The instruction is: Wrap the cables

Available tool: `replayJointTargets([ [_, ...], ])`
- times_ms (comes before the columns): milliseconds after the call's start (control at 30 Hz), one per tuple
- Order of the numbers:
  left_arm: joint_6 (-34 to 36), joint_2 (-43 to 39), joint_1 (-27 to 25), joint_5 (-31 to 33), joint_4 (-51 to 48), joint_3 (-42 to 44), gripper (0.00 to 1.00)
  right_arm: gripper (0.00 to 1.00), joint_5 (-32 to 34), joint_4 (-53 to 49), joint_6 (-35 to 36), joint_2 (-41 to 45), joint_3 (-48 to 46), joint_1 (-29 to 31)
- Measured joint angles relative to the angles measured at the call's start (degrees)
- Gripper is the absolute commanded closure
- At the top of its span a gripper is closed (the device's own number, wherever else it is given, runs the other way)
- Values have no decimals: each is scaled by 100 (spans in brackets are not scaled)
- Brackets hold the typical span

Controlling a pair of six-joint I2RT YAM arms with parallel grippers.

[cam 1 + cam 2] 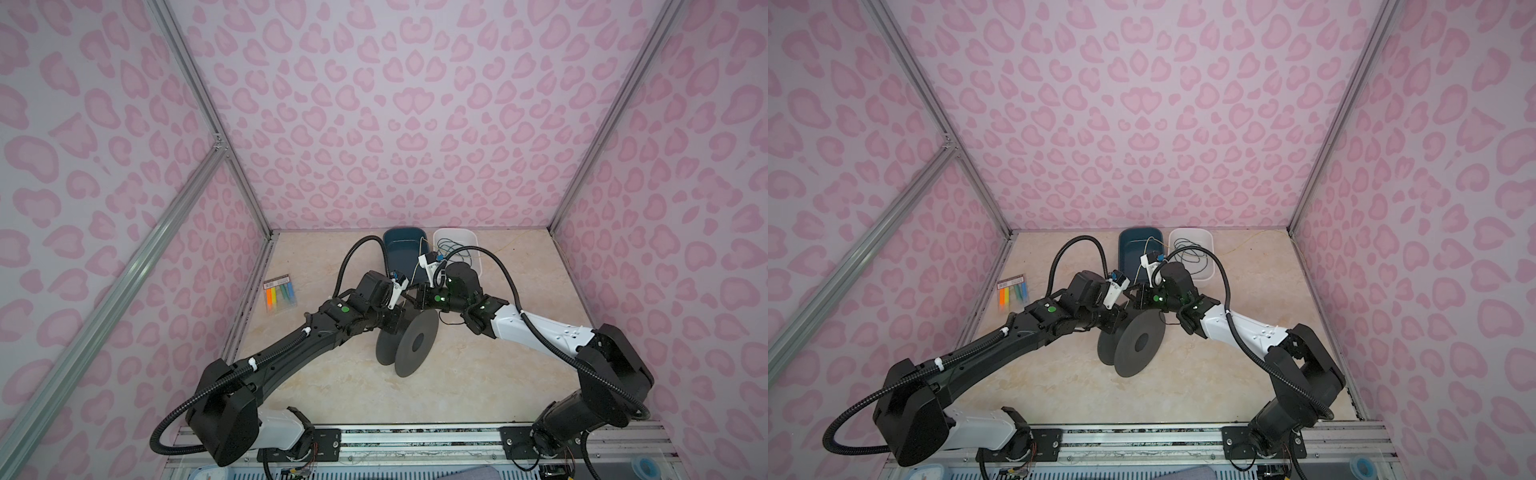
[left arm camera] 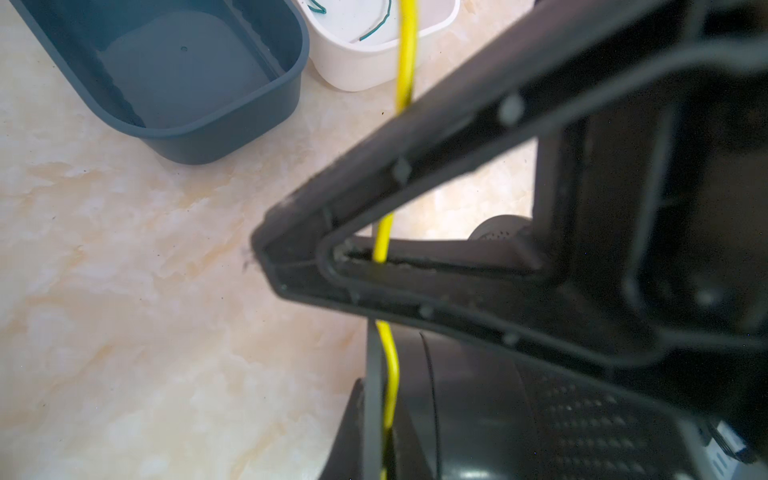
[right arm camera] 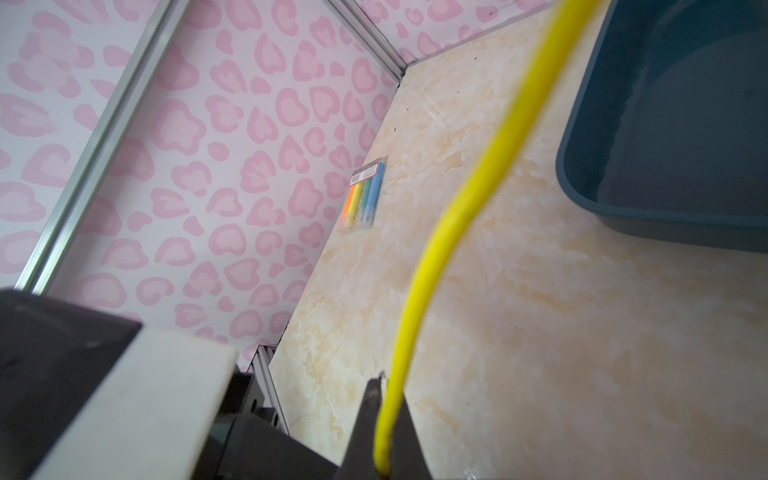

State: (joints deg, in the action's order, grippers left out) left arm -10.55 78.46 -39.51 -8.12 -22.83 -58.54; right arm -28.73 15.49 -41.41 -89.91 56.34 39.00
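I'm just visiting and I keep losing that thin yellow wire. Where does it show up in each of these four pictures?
Top view: the yellow wire is a faint thread over the dark blue tray.
Top view: the same faint thread over the tray.
Left wrist: a bright yellow line beside the tray.
Right wrist: a bold, blurred curve beside the tray.
Shared landmark: the dark blue tray.
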Motion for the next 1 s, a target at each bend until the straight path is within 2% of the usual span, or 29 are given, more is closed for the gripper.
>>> replayJointTargets([
  [300,-7,-114,-11,98,-57,0,96,100,-11,94,-59,35,-33,11],
  [400,-20,-205,-15,155,-92,0,96,89,-15,129,-63,85,-46,11],
  [500,-42,-328,-13,284,-160,0,96,73,-15,127,-94,214,-63,9],
  [600,-59,-424,-2,490,-166,-4,96,62,-2,50,-92,402,-66,-22],
  [833,-55,-564,2,551,-293,-22,96,53,184,-251,-33,1056,-186,-243],
  [1000,-37,-590,2,557,-350,-46,96,52,337,-675,92,1611,-446,-776],
])
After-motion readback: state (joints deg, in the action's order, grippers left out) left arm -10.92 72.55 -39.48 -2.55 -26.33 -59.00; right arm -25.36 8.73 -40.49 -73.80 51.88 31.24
